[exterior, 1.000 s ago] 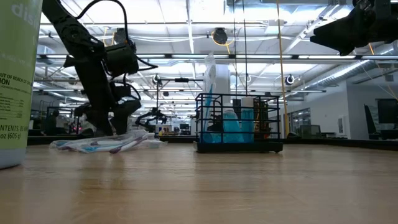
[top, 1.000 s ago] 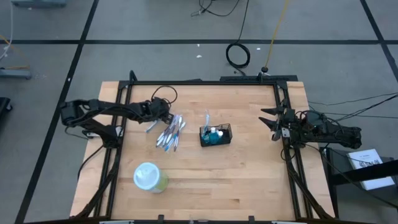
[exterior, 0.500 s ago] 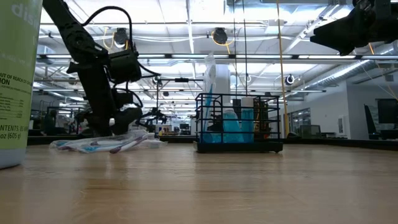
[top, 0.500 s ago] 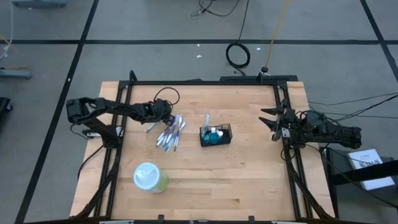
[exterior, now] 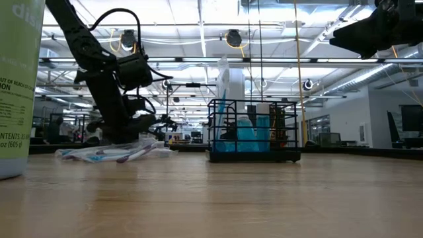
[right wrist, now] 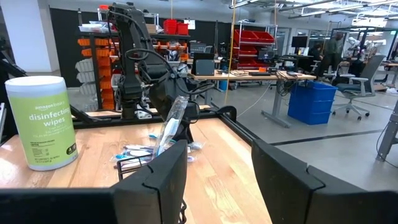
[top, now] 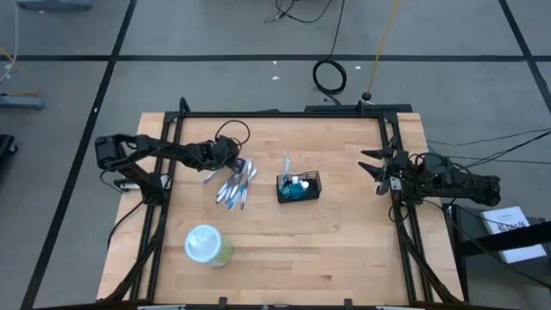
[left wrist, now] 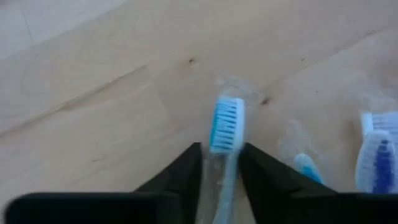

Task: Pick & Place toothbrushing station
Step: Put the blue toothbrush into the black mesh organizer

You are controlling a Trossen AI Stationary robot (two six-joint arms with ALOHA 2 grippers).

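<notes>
The table carries a round green tub of wipes near its front, the black wire caddy at its middle with blue things standing in it, and a loose pile of wrapped toothbrushes just to the caddy's left. The right pincer waits at the right edge, fingers apart and empty, as it was a second ago. The left pincer has come down over the pile and drawn its fingers in; the wrist view shows them narrow, one on each side of a blue-bristled toothbrush. The grip looks close to made, so lifting the brush toward the caddy should come next.
</notes>
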